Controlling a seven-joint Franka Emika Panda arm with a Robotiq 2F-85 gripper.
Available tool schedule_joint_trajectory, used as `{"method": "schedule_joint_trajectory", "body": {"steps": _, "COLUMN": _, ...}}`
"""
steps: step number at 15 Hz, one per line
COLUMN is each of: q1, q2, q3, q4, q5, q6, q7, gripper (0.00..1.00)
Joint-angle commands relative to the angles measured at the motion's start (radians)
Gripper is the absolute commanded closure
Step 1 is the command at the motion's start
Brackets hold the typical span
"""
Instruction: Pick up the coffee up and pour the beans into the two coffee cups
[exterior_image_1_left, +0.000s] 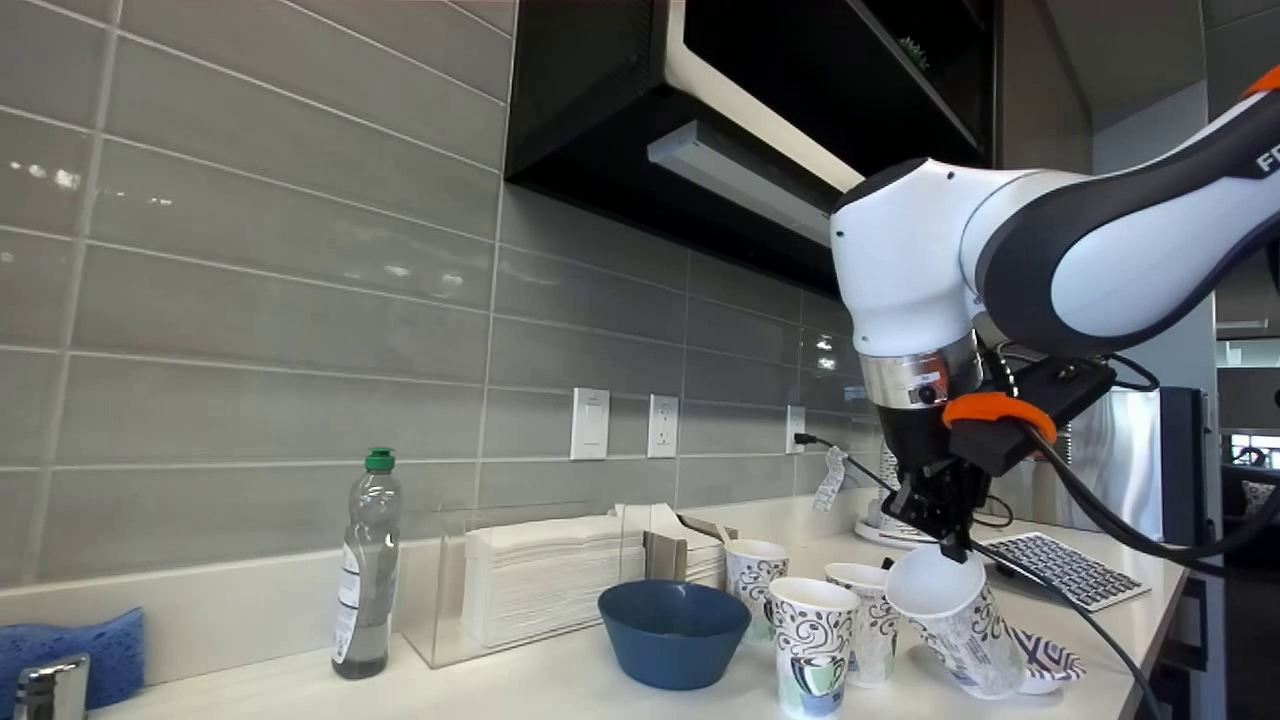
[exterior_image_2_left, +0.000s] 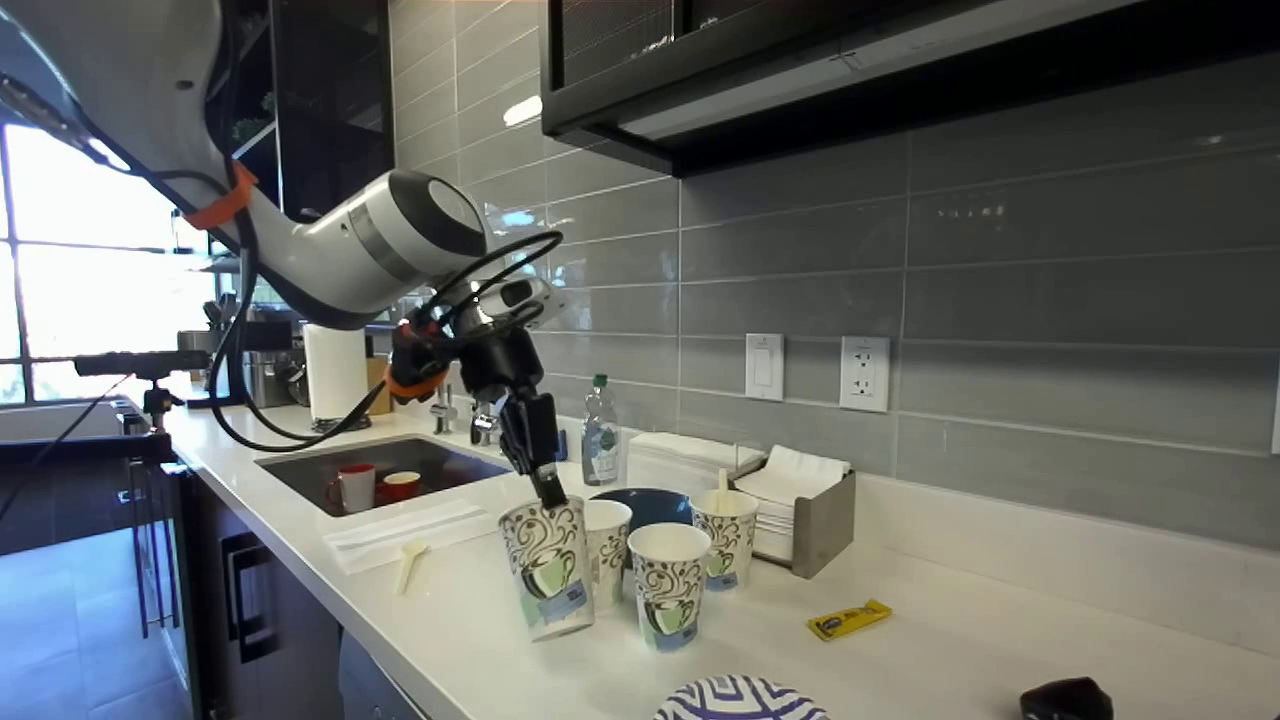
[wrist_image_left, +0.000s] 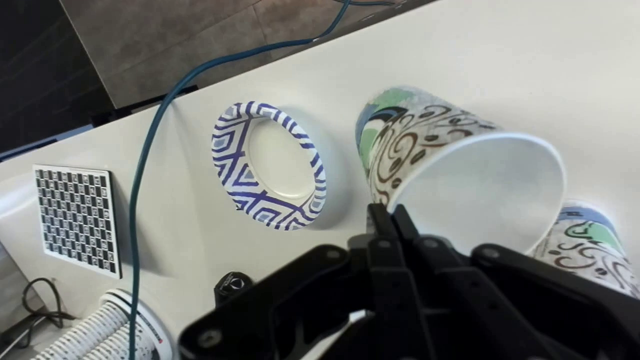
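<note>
Jaws pinching tilted cup (exterior_image_2_left: 549, 577), stirrer (exterior_image_2_left: 722, 481) in 1 upright cup (exterior_image_2_left: 728, 543)

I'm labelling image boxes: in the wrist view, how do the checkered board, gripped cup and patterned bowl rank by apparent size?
1. Gripped cup
2. Patterned bowl
3. Checkered board
Picture size only: the cup appears closest to the camera, which likely enlarges it, so true sizes are unsure.
</note>
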Motion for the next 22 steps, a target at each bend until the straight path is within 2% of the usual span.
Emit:
{"method": "schedule_joint_trajectory", "body": {"steps": 1, "q1": -0.024, "q2": 0.001, "q3": -0.002, "q4": -0.013, "q5": 0.066, "q6": 0.037, "q7": -0.137, "gripper": 0.99}}
{"method": "schedule_joint_trajectory", "body": {"steps": 6, "q1": -0.040, "q2": -0.015, "q3": 0.000, "q4": -0.029, "q5": 0.130, "q6": 0.091, "q7": -0.242, "gripper": 0.99}}
{"method": "schedule_joint_trajectory", "body": {"steps": 7, "q1": -0.046, "q2": -0.001, "q3": 0.010, "q4": -0.019, "q5": 0.137, "q6": 0.069, "q7": -0.244, "gripper": 0.99}}
{"method": "schedule_joint_trajectory", "body": {"steps": 10, "q1": -0.043, "q2": -0.008, "q3": 0.013, "q4": -0.027, "q5": 0.168, "q6": 0.111, "q7": -0.278, "gripper": 0.99}}
{"method": "schedule_joint_trajectory", "body": {"steps": 19, "q1": -0.030, "q2": -0.021, "q3": 0.001, "q4": -0.078, "q5": 0.343, "q6": 0.366, "q7": -0.407, "gripper": 0.99}}
{"method": "schedule_joint_trajectory", "body": {"steps": 22, "q1": -0.026, "q2": -0.017, "q3": 0.004, "q4": -0.087, "q5": 0.413, "q6": 0.381, "q7": -0.466, "gripper": 0.99}}
